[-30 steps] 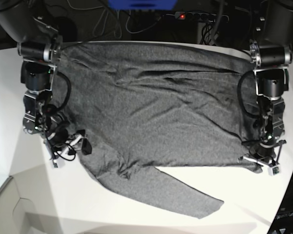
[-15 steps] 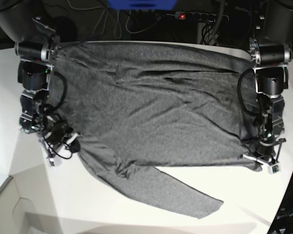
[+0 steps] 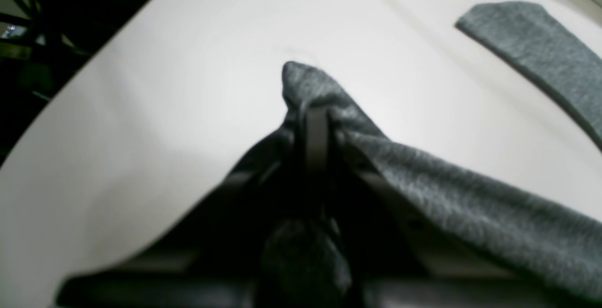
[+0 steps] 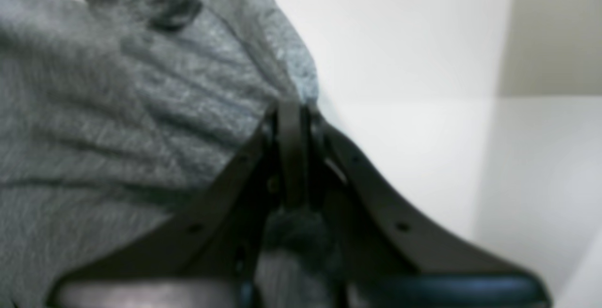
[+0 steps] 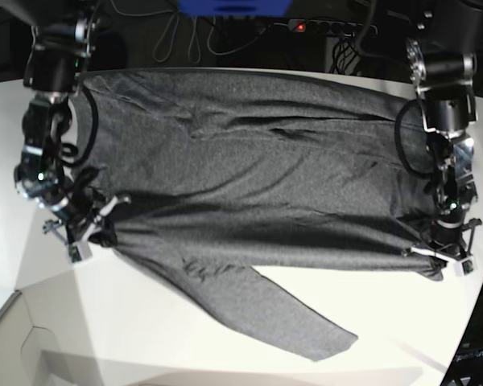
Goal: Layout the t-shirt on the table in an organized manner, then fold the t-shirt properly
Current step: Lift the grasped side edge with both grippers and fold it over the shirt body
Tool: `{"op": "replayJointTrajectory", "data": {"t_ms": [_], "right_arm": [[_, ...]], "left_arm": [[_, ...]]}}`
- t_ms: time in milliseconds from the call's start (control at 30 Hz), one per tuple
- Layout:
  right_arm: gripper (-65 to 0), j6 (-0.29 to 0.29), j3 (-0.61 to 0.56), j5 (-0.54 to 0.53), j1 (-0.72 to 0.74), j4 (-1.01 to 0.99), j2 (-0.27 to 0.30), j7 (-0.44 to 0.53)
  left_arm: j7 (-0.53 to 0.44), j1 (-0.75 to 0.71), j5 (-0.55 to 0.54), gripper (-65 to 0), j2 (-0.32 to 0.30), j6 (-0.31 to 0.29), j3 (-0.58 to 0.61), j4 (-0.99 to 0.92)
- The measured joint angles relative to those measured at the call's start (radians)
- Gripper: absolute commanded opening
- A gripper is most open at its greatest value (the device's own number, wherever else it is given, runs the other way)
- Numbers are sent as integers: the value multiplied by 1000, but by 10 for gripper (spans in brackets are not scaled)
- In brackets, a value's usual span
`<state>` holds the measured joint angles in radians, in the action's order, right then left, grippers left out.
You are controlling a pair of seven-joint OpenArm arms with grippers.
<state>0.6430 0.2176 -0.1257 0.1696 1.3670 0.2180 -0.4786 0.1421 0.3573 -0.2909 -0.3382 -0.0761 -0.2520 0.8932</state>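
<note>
The t-shirt point(image 5: 249, 177) is gripped by both clenched grippers, left gripper point(image 3: 316, 110) and right gripper point(image 4: 291, 110); uneven tension could bunch its sleeve point(image 5: 290, 318).

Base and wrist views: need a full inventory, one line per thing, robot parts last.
t-shirt: 1, heathered dark grey, spread across the middle of the table, one long sleeve trailing toward the near edge, both side edges pinched up.
table: 1, white, under the shirt, wider than it.
power strip: 1, black with a red light, beyond the far edge.
cables: several, dark and light, beyond the far edge.
blue box: 1, top centre, cut off by the frame.
right gripper: 1, black, base view's left, shut on the shirt edge.
left gripper: 1, black, base view's right, shut on the shirt edge.
</note>
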Motion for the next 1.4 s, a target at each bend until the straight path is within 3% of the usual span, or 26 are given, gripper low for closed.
{"op": "replayJointTrajectory", "data": {"t_ms": [100, 167, 267, 400, 633, 767, 933, 1133, 1267, 1400], "right_arm": [[-650, -2, 0, -6, -74, 130, 1, -8], [-650, 3, 0, -9, -128, 213, 0, 1], [-650, 3, 0, -2, -216, 314, -2, -12], [-650, 6, 13, -10, -304, 443, -27, -5], [-650, 27, 21, -5, -470, 578, -66, -1], [-650, 51, 31, -13, -552, 621, -109, 15], [-650, 60, 123, -5, -599, 617, -168, 1], [-650, 60, 232, -10, -612, 616, -182, 7], [-650, 60, 226, -10, -665, 616, -182, 7], [-650, 59, 227, -9, -686, 615, -227, 7]], "left_arm": [[19, -42, -1, -649, 1, -3, 0, 70], [81, -64, -1, -649, 3, -3, -9, 122], [132, -103, -2, -649, 21, -2, -103, 212], [212, -159, 2, -649, 40, 1, -191, 340], [301, -302, 0, -649, 70, 2, -231, 554], [299, -381, -4, -649, 78, -5, -231, 657], [304, -491, -5, -649, 82, -11, -270, 754], [302, -559, -5, -649, 103, -7, -340, 794], [304, -606, -4, -649, 103, -6, -341, 795], [304, -627, -1, -649, 103, -7, -343, 783]]}}
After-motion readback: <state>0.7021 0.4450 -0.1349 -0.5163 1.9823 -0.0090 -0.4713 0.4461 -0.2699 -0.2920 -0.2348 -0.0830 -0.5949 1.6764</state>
